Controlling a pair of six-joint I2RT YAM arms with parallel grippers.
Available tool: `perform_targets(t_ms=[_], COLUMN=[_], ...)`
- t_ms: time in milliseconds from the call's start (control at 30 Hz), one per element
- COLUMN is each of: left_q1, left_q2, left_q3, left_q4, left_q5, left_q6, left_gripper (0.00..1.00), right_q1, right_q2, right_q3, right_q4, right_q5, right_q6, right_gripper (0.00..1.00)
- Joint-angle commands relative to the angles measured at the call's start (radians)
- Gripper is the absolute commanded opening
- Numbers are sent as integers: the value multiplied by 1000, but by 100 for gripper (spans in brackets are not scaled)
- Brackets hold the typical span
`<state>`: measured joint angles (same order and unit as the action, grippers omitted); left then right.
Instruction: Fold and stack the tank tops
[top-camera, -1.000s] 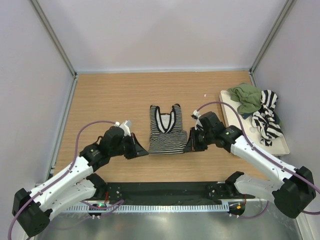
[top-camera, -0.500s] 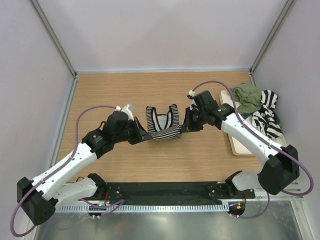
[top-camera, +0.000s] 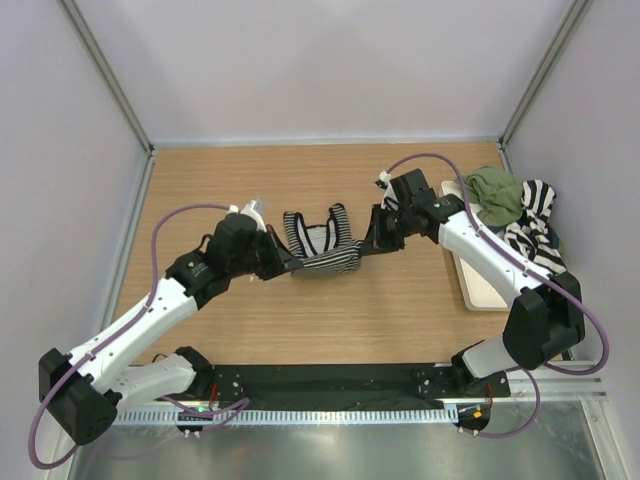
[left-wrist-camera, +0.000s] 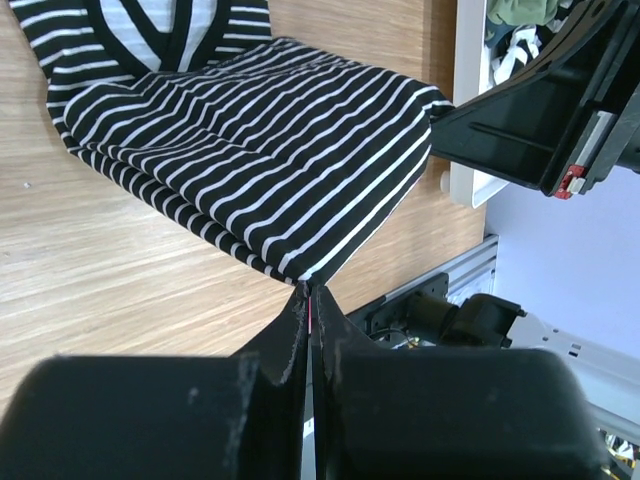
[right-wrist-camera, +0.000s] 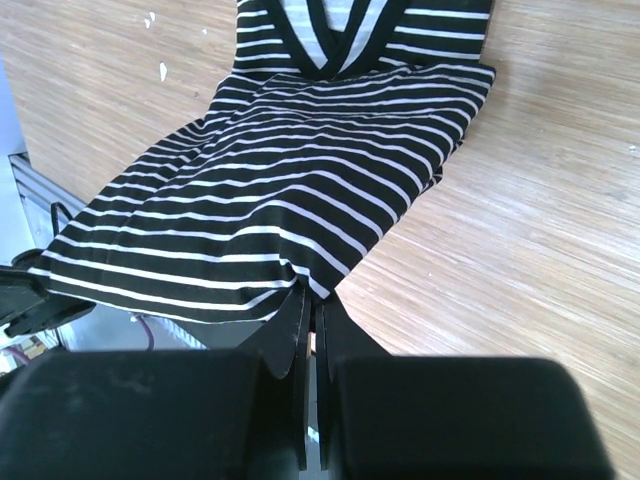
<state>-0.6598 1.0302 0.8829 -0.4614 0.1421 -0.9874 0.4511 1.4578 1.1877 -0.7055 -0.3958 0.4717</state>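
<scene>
- Pinstriped tank top (top-camera: 320, 248): soft black-and-white knit, folded over, straps resting mid wood-grain table (top-camera: 230, 180).
- Left gripper (left-wrist-camera: 305, 292): fingers clamped on one fold corner.
- Right gripper (right-wrist-camera: 308, 297): fingers clamped on opposite corner.

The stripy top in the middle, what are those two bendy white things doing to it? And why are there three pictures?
Those are two robot arms bolted to a wooden table. The big picture looks down from above. The other two come from a small camera on each wrist, showing each hand up close. The left hand and the right hand are both shut, each pinching a corner of the thin-striped tank top and holding that edge up off the wood. On the right, a cream tray holds a green top and a wide-striped top.
</scene>
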Motion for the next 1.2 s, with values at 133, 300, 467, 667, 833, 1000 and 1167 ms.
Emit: perform_targets(t_ms=[133,300,467,667,833,1000,1167], left_q1=[-20,-63,-158,-320,-457,-469,-433], left_q2=[-59,-136,-222,-228,-187,-165,-76], left_q3=[-88,-212,-363,-496,-548,-480,-309], left_q4=[53,67,85,188,247,233,139], left_q5=[60,54,10,-70,-174,-245,-338], left_q6=[-19,-65,-141,-229,-289,-240,-116], left_gripper=[0,0,0,0,3,29,36], right_q1=[15,49,58,60,64,64,75], right_q2=[-74,-181,-252,-382,-470,-507,-560], right_q3=[-63,-250,-452,-647,-741,-761,-812], right_q4=[31,75,135,254,285,259,317], right_q5=[-61,-52,-25,-14,-8,40,58], right_q6=[-10,19,56,145,180,194,280], right_gripper=[4,4,5,26,49,67,70])
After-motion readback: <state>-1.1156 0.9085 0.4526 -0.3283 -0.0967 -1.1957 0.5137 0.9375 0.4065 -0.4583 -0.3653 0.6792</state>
